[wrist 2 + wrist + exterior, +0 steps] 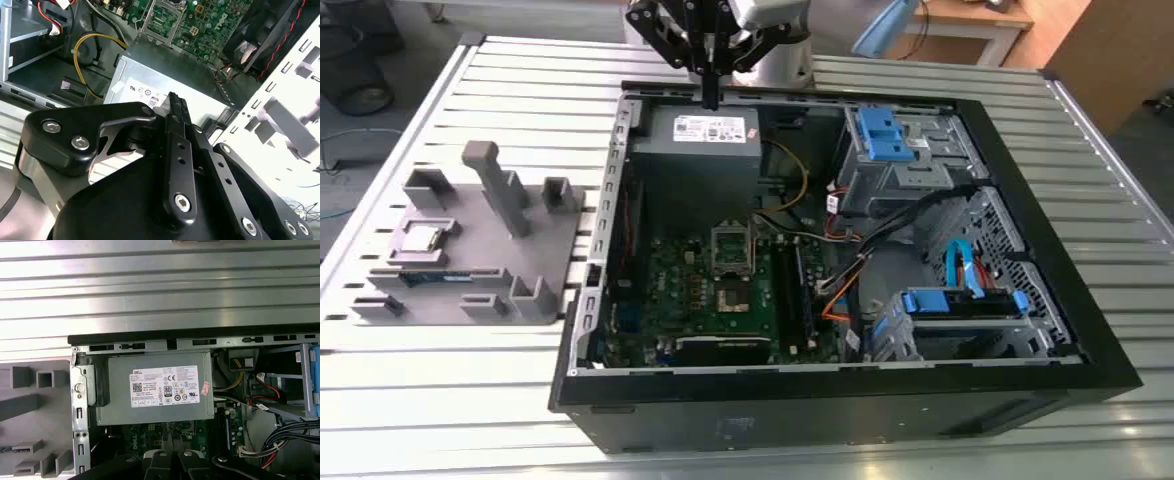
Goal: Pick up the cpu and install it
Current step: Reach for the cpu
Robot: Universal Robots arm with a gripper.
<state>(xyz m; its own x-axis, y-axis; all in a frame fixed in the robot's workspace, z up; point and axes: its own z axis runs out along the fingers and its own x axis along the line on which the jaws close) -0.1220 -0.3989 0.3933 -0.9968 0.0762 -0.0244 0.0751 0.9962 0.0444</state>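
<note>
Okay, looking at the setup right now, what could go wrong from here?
The cpu lies in the grey holder among upright posts, which the gripper might strike on approach. The gripper hangs over the power supply beside the case wall, so a low sideways move could clip it. Cables run close to the socket and may snag.

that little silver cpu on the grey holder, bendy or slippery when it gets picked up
The cpu looks flat, square and metal-topped, so probably stiff, not bendy. Its smooth silvery top may be slippery. It lies low in the grey holder, so it should neither roll nor tip.
</note>
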